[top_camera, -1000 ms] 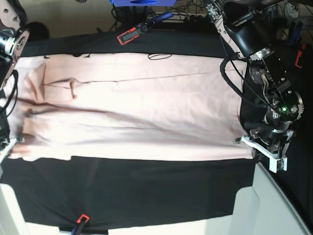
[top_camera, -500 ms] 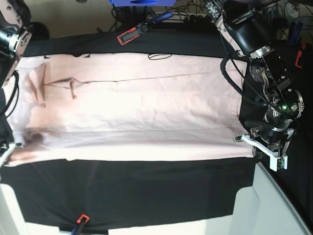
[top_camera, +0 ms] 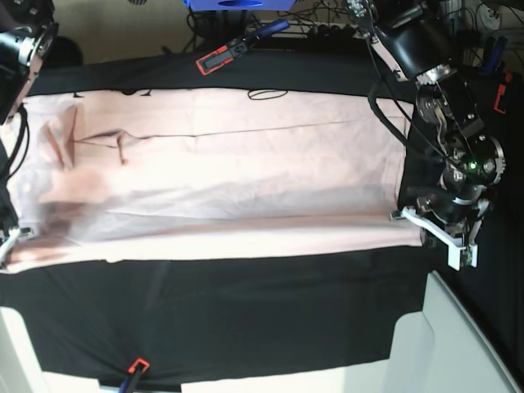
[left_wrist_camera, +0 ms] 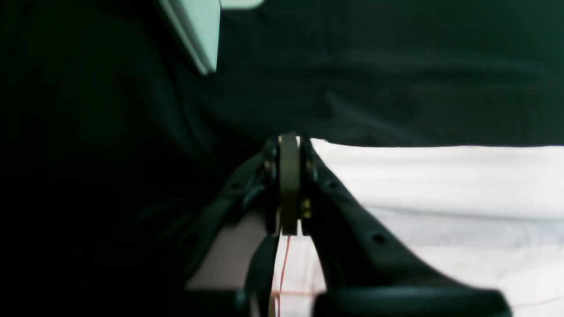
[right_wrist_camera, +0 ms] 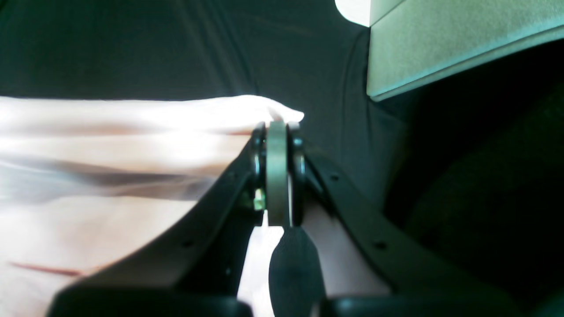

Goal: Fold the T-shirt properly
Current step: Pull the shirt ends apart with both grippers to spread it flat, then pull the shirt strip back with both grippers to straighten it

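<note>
You see both sets of fingers pinching the T-shirt (top_camera: 237,180): left gripper (top_camera: 419,232) at four o'clock, right gripper (top_camera: 10,240) at eight o'clock on the tabletop (top_camera: 246,311).

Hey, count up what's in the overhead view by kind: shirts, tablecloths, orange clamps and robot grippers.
T-shirt: 1
black tablecloth: 1
orange clamps: 2
grippers, left gripper and right gripper: 2
Total: 6

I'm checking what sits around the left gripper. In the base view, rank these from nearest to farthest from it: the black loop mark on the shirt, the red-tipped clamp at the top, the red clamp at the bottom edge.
From the left gripper:
1. Black loop mark, upper middle of the T-shirt.
2. Red-tipped clamp, top edge, farther left.
3. Red clamp, bottom left.
</note>
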